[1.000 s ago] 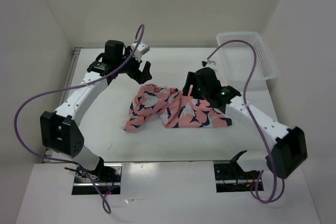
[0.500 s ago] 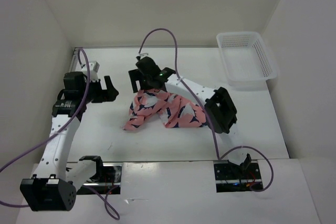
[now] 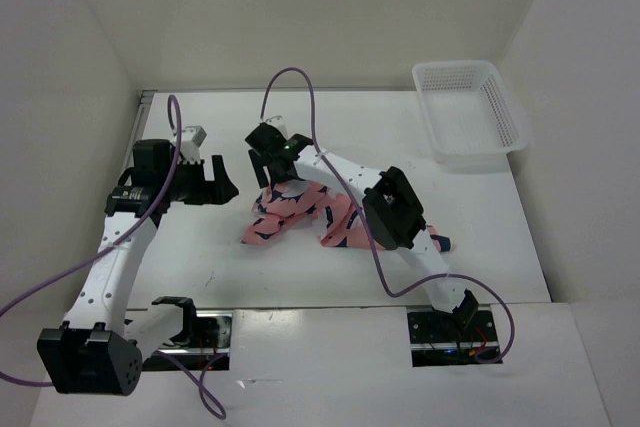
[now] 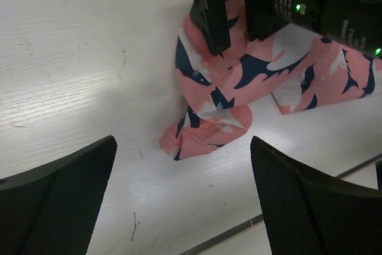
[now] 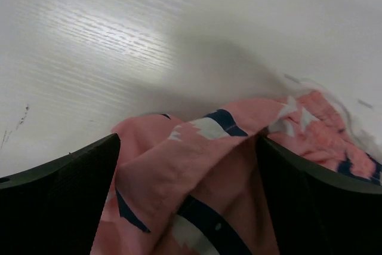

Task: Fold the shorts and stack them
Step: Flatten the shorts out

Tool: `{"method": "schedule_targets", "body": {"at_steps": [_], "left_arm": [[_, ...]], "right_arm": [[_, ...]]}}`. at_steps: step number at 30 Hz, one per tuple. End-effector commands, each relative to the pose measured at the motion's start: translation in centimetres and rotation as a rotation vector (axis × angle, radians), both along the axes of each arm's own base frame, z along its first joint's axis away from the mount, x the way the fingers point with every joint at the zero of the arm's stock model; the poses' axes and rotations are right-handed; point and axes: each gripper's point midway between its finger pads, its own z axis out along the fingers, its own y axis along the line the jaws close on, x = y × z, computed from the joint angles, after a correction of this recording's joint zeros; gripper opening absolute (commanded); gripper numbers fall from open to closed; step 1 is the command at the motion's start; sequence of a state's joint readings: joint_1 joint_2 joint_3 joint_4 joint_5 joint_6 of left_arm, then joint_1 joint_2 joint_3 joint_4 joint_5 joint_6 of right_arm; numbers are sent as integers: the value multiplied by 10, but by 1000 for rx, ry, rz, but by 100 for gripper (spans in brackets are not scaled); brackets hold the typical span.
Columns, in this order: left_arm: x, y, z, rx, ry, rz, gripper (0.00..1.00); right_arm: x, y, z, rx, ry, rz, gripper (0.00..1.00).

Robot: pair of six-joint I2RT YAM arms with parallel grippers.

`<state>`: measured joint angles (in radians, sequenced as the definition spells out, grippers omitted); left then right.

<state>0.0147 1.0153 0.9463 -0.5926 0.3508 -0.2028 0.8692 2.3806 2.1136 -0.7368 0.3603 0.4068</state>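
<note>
Two claws released. Right claw straddles the upper edge of the crumpled shorts, mid-frame on the counter; left claw hovers just left. We judge the step as flattening: next, pinch an edge and spread.

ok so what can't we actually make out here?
- Top external: the right arm lies across the shorts, hiding their middle and how they are folded.
- Right wrist: the right pincer straddles fabric, jaws apart. The close view is blurred, so contact with the fabric is unclear.
- Left wrist: the frame's right edge cuts off the far end of the shorts, and the top edge crops the right pincer.
</note>
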Motion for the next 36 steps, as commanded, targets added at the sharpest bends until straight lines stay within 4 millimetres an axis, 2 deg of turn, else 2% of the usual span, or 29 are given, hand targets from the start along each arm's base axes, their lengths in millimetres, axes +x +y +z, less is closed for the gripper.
{"method": "schedule_targets", "body": {"at_steps": [1, 2, 3, 4, 8, 10, 11, 13, 14, 16, 17, 18, 22, 23, 25, 26, 27, 29, 31, 32, 33, 35, 36], "left_arm": [[-7, -22, 17, -2, -32, -161, 99], [-10, -28, 20, -2, -28, -209, 99], [-10, -30, 19, 3, -18, -224, 99], [-14, -35, 18, 1, -15, -253, 99], [-15, -46, 13, 31, 0, -310, 99], [-16, -50, 11, 31, 11, -322, 99], [-16, -50, 11, 31, 11, -322, 99], [-17, -52, 11, 31, 11, -331, 99], [-17, -52, 11, 31, 11, -331, 99], [-17, -52, 11, 31, 11, -331, 99], [-18, -52, 13, 31, 0, -331, 99], [-17, -51, 13, 37, 0, -325, 99], [-17, -51, 12, 52, -4, -332, 99], [-17, -52, 9, 61, 5, -335, 99], [-14, -51, 2, 92, 9, -341, 99], [-13, -51, -3, 109, 18, -349, 99], [-11, -50, -6, 118, 31, -342, 99], [-13, -54, -9, 112, 41, -359, 99], [-13, -55, -19, 150, 35, -411, 99], [-10, -56, -26, 162, 39, -398, 99], [-10, -58, -29, 157, 50, -415, 99], [8, -56, -24, 241, -44, -449, 99], [12, -51, -33, 279, -57, -448, 99]], "right_arm": [[7, -18, 87, 38, -159, -71, 100], [8, -21, 94, 41, -175, -80, 100], [10, -20, 111, 64, -197, -96, 100], [9, -23, 113, 57, -195, -107, 100], [6, -32, 110, 16, -187, -119, 100], [2, -26, 102, 38, -152, -102, 100], [-2, -18, 84, 47, -103, -83, 100], [-6, -8, 67, 62, -50, -62, 100], [-4, 0, 47, 82, 4, -40, 100], [0, 5, 23, 101, 87, -30, 100], [1, 6, 29, 107, 82, -30, 100], [0, 7, 11, 86, 111, -27, 100], [9, 1, 3, 95, 155, -28, 63], [13, -3, 3, 96, 154, -38, 43], [20, -9, 20, 111, 124, -54, 26], [26, -15, 20, 102, 116, -63, 10], [24, -17, 34, 112, 105, -62, 0], [26, -25, 40, 110, 100, -67, 0], [29, -26, 66, 144, 44, -55, 0], [34, -23, 81, 176, -2, -58, 0], [33, -30, 108, 202, -55, -69, 0], [36, -37, 142, 264, -123, -92, 0], [35, -38, 152, 303, -149, -99, 0]]}}
